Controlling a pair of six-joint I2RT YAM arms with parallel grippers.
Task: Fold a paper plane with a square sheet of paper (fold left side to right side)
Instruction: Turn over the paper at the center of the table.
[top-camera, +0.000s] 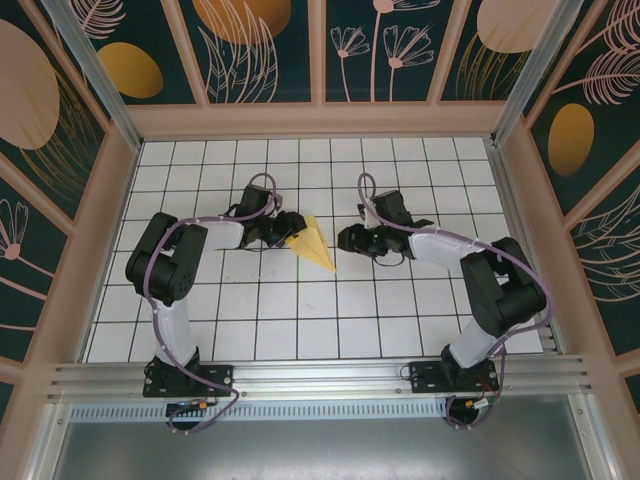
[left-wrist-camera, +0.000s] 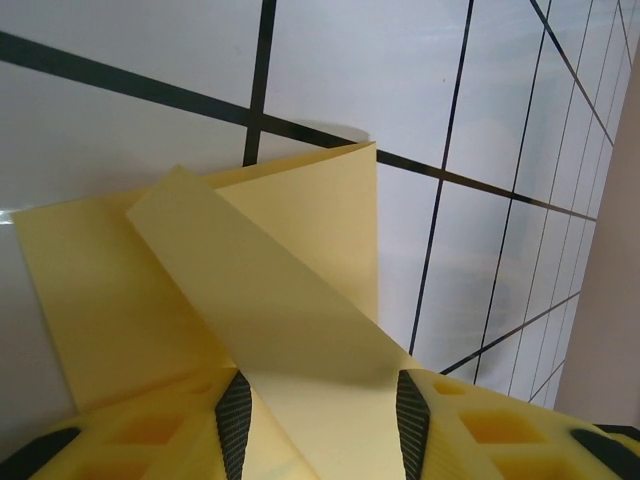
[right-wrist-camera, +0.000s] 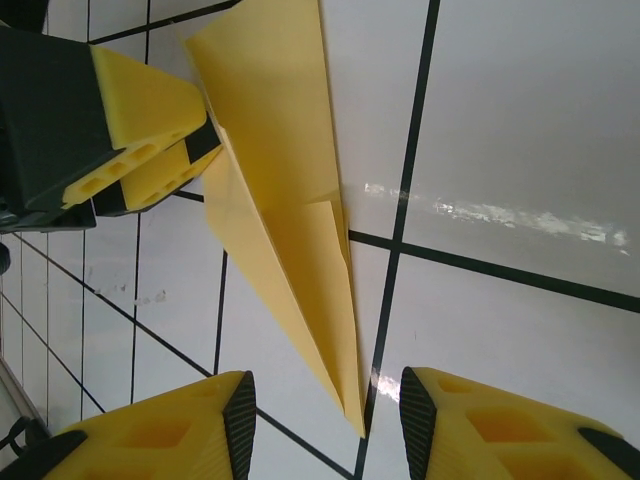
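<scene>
A table (top-camera: 400, 330) of white tiles with black lines is seen from above. Two arms are bolted at its near edge, the left arm (top-camera: 165, 270) and the right arm (top-camera: 500, 290). Both are bent in toward the middle. Between their ends the paper plane (top-camera: 313, 246) is laid on the tiles. It is yellow, long and thin, and already folded to a point (so most of the folding is judged to be done).

Its long line is what matters for the next move. The wide back end is found farther from the bases, right at the left gripper (top-camera: 290, 234). The sharp nose is pointed toward the near edge and a little to the right, just beside the right gripper (top-camera: 345, 240).

From the left wrist, a loose flap (left-wrist-camera: 270, 300) is seen lifted off the sheet and passed between the black pads (left-wrist-camera: 234, 420). The jaws there are held apart, wider than thin paper, so the flap is not thought to be pinched. The right jaws are held apart too, with only the nose tip in front of the gap.

The left gripper is the nearer one. The flap would best be carried by it across the long line, from left side to right side.
</scene>
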